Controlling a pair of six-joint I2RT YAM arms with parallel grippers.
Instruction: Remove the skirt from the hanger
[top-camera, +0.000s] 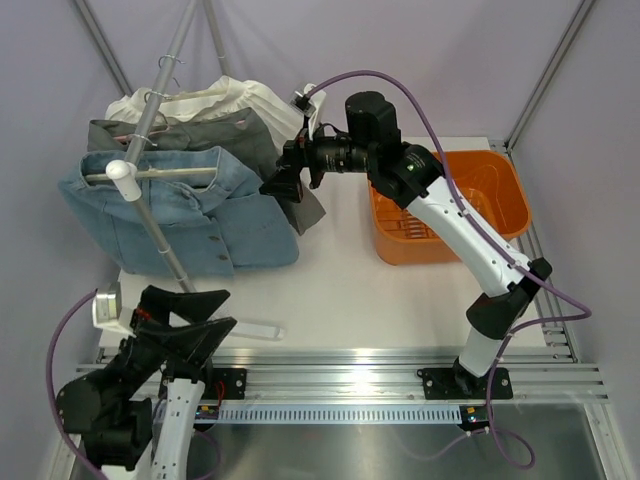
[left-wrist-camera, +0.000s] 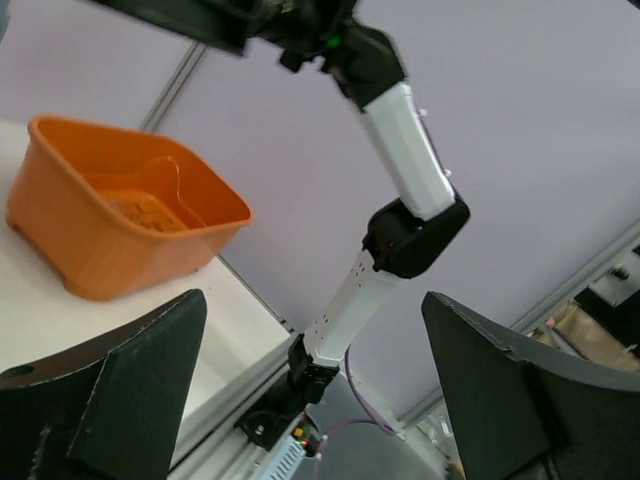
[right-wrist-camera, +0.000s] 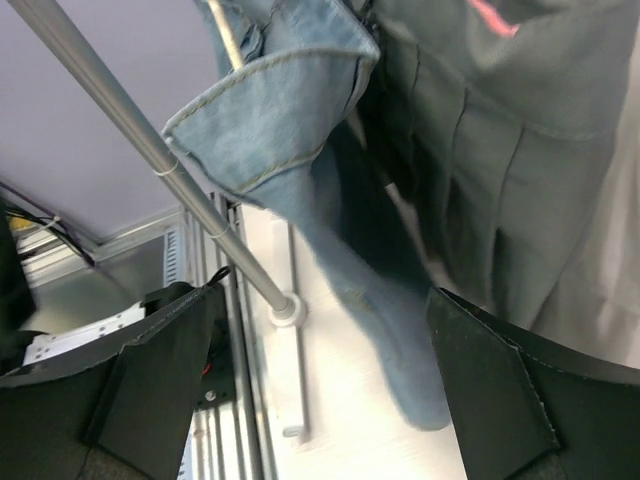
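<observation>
At the bench's (top-camera: 380, 290) far left, the denim skirt (top-camera: 180, 215) is hanging from its hanger (top-camera: 160, 173) on the rack (top-camera: 165, 75); the right hand (top-camera: 280, 178) is hovering just beside the skirt's right edge, fingers apart, gripping nothing; the left hand (top-camera: 230, 308) is raised high, well apart from the skirt, fingers also apart.

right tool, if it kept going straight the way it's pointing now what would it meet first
Most likely the denim skirt: its hanging edge fills the gap between the open fingers of the right tool in the wrist view. The grey pleated skirt hangs just beside it, so depth leaves some doubt.
</observation>
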